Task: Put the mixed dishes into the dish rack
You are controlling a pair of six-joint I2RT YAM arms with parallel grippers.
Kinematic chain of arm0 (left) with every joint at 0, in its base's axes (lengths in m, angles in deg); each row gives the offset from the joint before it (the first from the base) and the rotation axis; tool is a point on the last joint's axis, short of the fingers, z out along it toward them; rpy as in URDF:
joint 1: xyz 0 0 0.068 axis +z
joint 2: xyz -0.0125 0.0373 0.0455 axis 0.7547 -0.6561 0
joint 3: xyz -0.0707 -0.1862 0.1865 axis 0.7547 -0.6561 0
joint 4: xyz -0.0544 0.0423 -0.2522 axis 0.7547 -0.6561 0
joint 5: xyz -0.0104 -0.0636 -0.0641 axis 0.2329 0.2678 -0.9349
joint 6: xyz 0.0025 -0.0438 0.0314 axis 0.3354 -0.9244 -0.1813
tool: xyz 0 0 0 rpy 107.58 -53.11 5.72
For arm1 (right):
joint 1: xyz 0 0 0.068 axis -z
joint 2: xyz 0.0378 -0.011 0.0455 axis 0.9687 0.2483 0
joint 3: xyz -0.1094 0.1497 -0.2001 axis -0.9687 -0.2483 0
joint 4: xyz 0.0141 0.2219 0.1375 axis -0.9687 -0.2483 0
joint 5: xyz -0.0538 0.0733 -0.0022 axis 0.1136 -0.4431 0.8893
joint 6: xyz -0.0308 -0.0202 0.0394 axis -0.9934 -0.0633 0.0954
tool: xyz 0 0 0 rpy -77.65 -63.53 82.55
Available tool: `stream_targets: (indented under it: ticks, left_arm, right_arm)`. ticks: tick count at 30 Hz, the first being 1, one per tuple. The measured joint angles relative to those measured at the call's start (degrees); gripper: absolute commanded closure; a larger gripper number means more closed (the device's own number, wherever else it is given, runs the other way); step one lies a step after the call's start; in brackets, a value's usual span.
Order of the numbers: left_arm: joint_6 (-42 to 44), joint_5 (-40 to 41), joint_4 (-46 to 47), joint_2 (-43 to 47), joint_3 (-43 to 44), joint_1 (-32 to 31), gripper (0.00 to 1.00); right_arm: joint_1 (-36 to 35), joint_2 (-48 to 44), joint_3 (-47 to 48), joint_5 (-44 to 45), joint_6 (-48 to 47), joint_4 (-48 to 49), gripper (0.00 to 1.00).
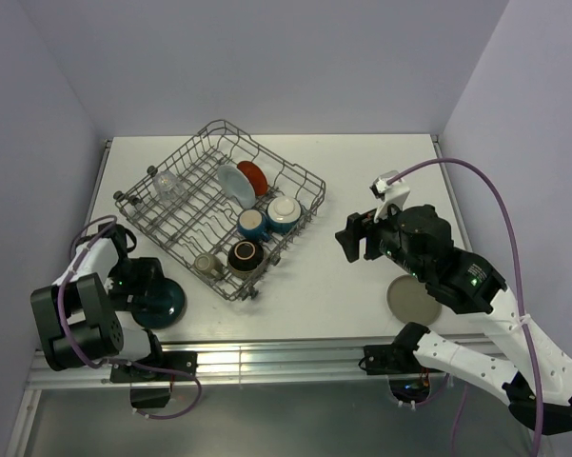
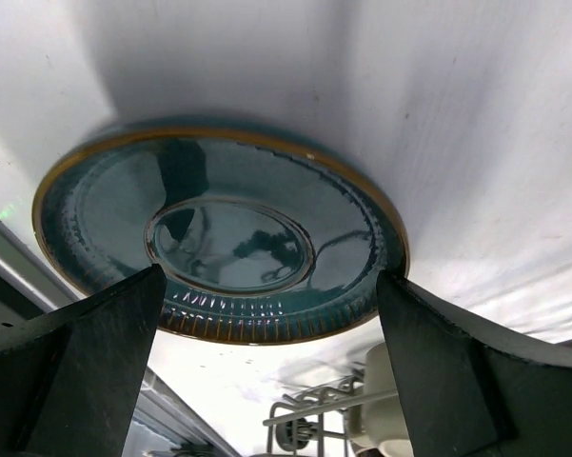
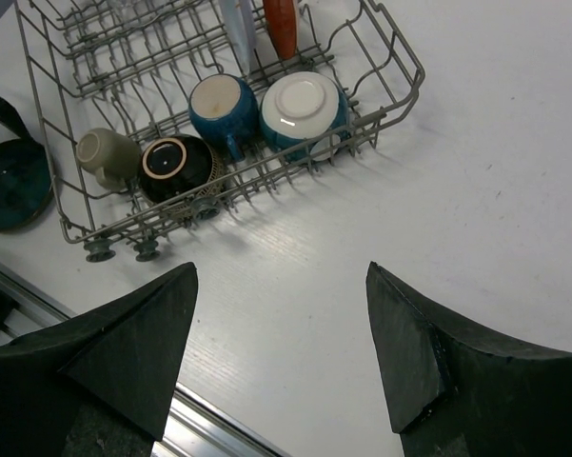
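A teal plate [image 1: 164, 301] [image 2: 228, 238] lies flat on the table at the near left. My left gripper [image 1: 145, 286] [image 2: 271, 278] is open, its fingers [image 2: 95, 352] standing on either side of the plate's back rim; I cannot tell whether they touch it. The dish rack [image 1: 309, 186] [image 3: 400, 57] holds a clear glass [image 1: 168, 184], a pale blue plate [image 1: 233, 181], a red plate [image 1: 252, 176], two blue cups [image 3: 221, 109], a dark bowl [image 3: 174, 164] and a beige cup [image 3: 103, 152]. My right gripper [image 1: 350, 243] [image 3: 283, 267] is open and empty, right of the rack.
A beige plate [image 1: 411, 303] lies near the front edge, partly under my right arm. A metal rail [image 1: 266, 362] runs along the table's near edge. White walls close in the back and both sides.
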Motion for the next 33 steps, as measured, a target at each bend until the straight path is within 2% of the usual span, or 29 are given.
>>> stream_targets:
  ticks: [13, 24, 28, 33]
  left_arm:
    - [0.9, -1.7, 0.0, 2.4, 1.6, 8.7, 0.01]
    - [0.8, -1.7, -0.9, -4.9, 3.6, 10.4, 0.01]
    - [-0.3, -1.5, -0.9, -5.3, 3.9, 10.8, 0.07]
    - [-1.4, -0.4, -0.8, -7.1, 4.1, 11.0, 0.21]
  right_arm:
    - [0.0, 0.0, -1.5, 0.4, -0.3, 0.1, 0.21]
    - [0.0, 0.0, -1.7, 1.4, -0.2, 0.1, 0.21]
    - [0.0, -0.1, -2.5, 1.8, -0.2, 0.2, 0.21]
    - [0.0, -0.3, -2.7, 2.1, 0.0, 0.2, 0.21]
